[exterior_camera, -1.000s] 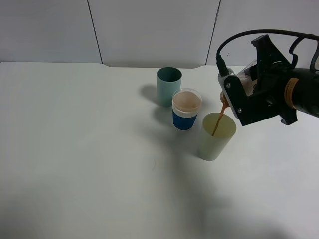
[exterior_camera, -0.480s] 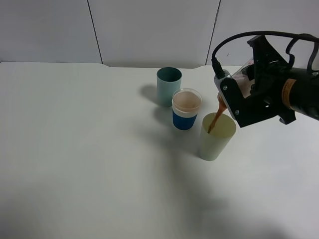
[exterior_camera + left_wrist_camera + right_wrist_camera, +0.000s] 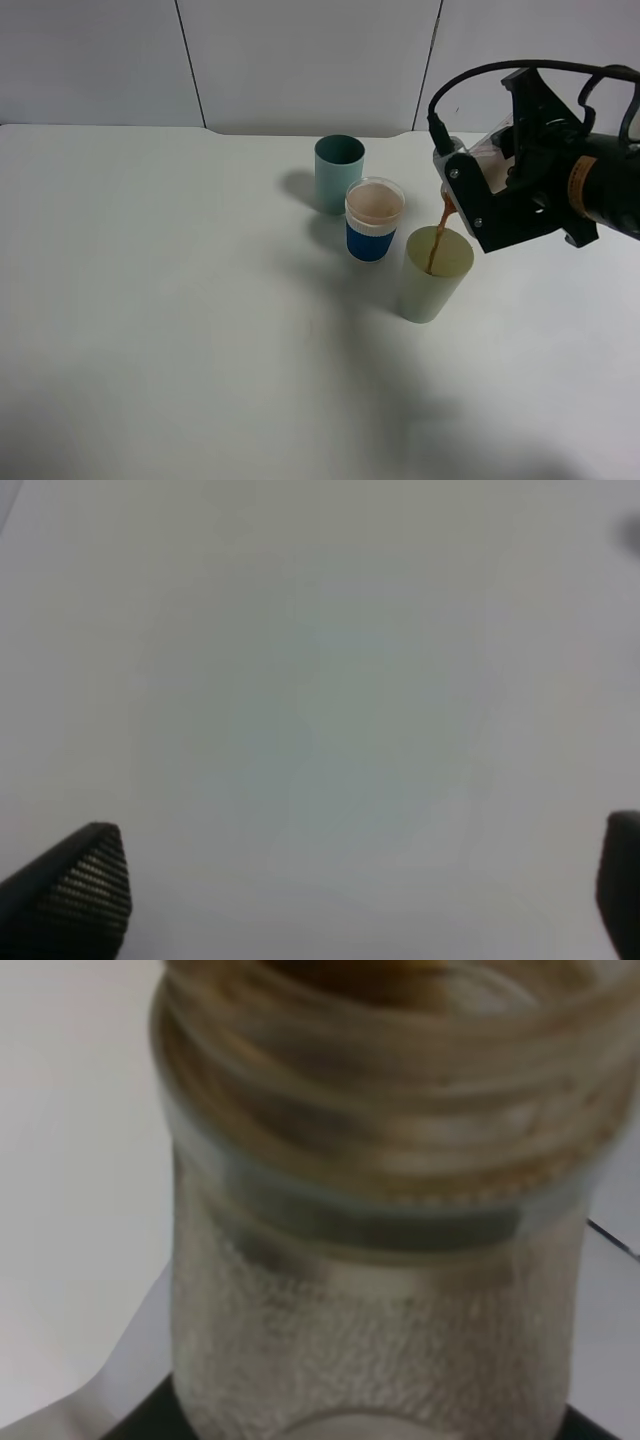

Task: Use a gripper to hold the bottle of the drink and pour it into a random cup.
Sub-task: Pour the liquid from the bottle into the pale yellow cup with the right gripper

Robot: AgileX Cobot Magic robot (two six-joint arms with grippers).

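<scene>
Pouring: bulky black right gripper (image 3: 478,195) clamped on small clear plastic bottle (image 3: 370,1260), tilted over tall pale yellow-green cup (image 3: 433,280); brown stream (image 3: 434,245) entering cup; left gripper (image 3: 360,890) fingers spread, empty, above white table (image 3: 150,300).

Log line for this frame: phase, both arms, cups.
phase: pouring | right gripper: shut on bottle, tipped over yellow-green cup | brown stream: entering that cup | left gripper: open, empty | teal cup, blue-banded cup: outside pour
</scene>
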